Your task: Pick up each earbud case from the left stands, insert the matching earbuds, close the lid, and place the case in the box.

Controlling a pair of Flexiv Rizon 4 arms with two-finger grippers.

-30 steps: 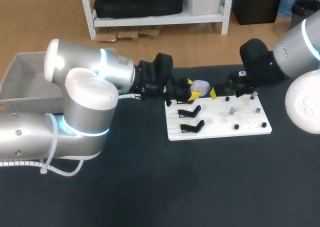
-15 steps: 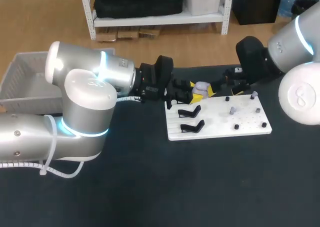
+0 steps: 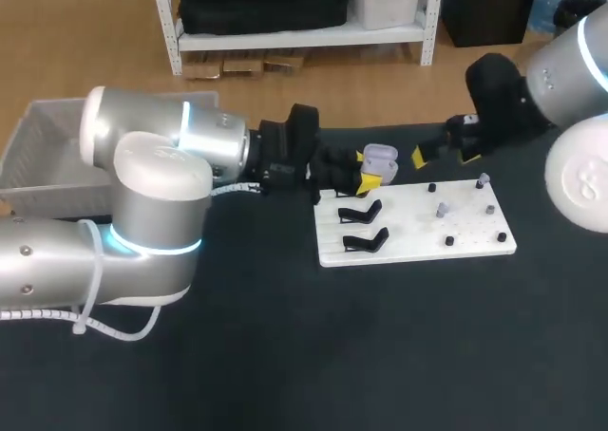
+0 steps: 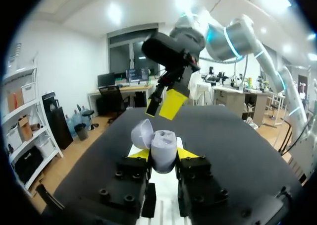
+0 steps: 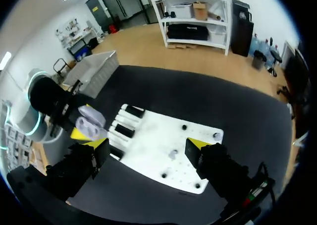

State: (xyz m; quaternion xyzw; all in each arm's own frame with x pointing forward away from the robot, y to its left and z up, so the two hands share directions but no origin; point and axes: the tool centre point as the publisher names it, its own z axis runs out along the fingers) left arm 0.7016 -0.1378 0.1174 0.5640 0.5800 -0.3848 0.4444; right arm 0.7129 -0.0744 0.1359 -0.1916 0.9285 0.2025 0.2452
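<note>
My left gripper [image 3: 369, 172] [image 4: 161, 154] is shut on a lavender earbud case [image 3: 380, 155] [image 4: 162, 148], held with its lid open just above the far left corner of the white board [image 3: 475, 243]. My right gripper [image 3: 443, 153] [image 5: 146, 150] hangs wide open over the board's far edge, to the right of the case and apart from it, nothing between its fingers. From the left wrist it shows as the other gripper [image 4: 166, 102] beyond the case. Pale earbuds [image 3: 442, 209] [image 5: 173, 154] sit on the board's right half. Three black stands [image 3: 363, 226] occupy its left half.
A grey bin [image 3: 43, 156] [image 5: 96, 66] stands at the table's far left, behind my left arm. Small black pegs [image 3: 449, 241] dot the board's right part. Dark tabletop stretches in front of the board.
My right gripper has drawn back from the case, toward the right and the far edge. My left gripper, still holding the case, has shifted slightly left.
</note>
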